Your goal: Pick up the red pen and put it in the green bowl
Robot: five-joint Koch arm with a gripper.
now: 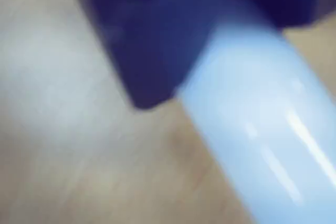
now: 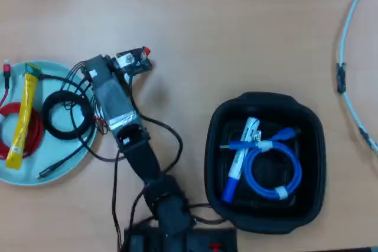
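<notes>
Close against the wrist camera, a blurred white barrel of the red pen (image 1: 262, 129) sits clamped in the gripper (image 2: 140, 60), its red cap showing in the overhead view. Left, the green bowl (image 2: 71, 166) holds a yellow tube (image 2: 22, 116) and cables. Transport step: next, swing left over the bowl, then release

Pale wood-grain table (image 2: 236, 28); mint-green bowl (image 2: 71, 166) holding yellow tube (image 2: 23, 116), red cable coil (image 2: 32, 137), black cable coil (image 2: 68, 113). Black tray (image 2: 266, 166) with bright blue cable (image 2: 274, 172) and white marker, blue cap (image 2: 236, 166). Red cap tip (image 2: 146, 51) beside black arm (image 2: 127, 128). White barrel (image 1: 262, 129) under dark blue blur in wrist view
</notes>
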